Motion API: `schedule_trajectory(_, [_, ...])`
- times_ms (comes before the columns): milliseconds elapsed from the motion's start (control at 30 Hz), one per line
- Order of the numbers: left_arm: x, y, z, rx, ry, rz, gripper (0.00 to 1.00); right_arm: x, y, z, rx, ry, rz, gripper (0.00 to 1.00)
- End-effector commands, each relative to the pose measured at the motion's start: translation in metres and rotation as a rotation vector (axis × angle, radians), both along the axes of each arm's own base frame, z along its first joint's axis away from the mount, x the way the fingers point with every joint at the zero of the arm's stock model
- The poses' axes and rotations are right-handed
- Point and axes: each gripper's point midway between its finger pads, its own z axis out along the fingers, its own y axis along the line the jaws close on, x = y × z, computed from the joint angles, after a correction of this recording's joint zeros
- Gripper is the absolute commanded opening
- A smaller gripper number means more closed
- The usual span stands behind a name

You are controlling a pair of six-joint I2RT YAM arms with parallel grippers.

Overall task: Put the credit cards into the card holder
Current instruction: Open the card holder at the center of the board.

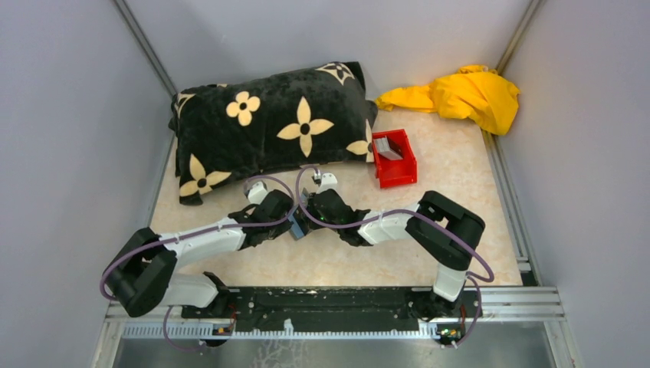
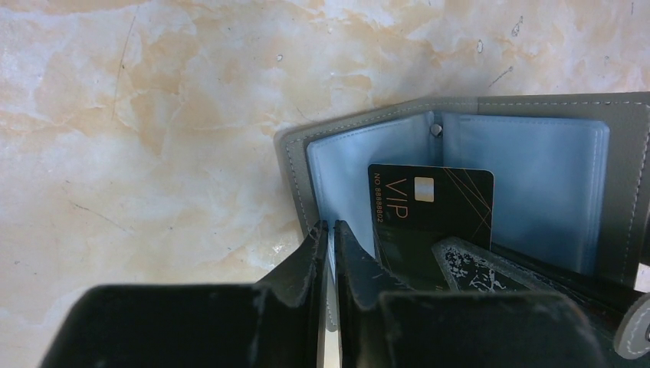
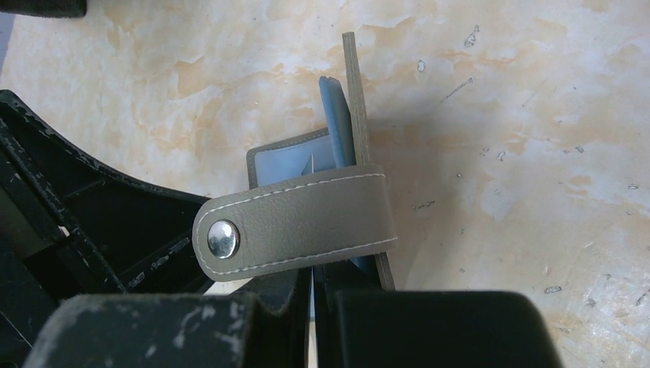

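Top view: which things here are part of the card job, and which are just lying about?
Part of the job: card holder, black VIP card, grey cards in the red bin.
Just lying about: flowered pillow, yellow cloth.

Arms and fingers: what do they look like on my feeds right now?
The left arm and right arm have white links between bulky black joints, each trailed by a looping purple cable. The fingers are matte black and tapered, with scuffed whitish wear marks.
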Motion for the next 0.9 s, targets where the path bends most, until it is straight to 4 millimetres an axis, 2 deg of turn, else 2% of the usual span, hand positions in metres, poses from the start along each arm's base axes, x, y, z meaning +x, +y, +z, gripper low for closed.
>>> schedule_trajectory(0, [0.013, -0.013, 0.016, -0.069, -0.048, 0.014, 0.13, -0.022, -0.011, -0.035, -0.092, 0.076, 0.052, 0.00])
schedule_trajectory(133, [0.010, -0.012, 0.005, -0.042, -0.012, 0.011, 0.13, -0.023, -0.010, -0.035, -0.090, 0.077, 0.055, 0.00])
schedule_trajectory(433, [-0.006, -0.004, -0.039, 0.045, 0.130, 0.003, 0.11, -0.022, -0.011, -0.024, -0.085, 0.056, 0.058, 0.00])
schedule_trajectory(567, [-0.010, -0.003, -0.049, 0.073, 0.169, -0.004, 0.09, -0.017, -0.015, -0.017, -0.088, 0.039, 0.046, 0.00])
schedule_trajectory(867, [-0.018, 0.005, -0.066, 0.114, 0.225, -0.004, 0.08, 0.006, -0.032, -0.005, -0.056, 0.021, 0.001, 0.00])
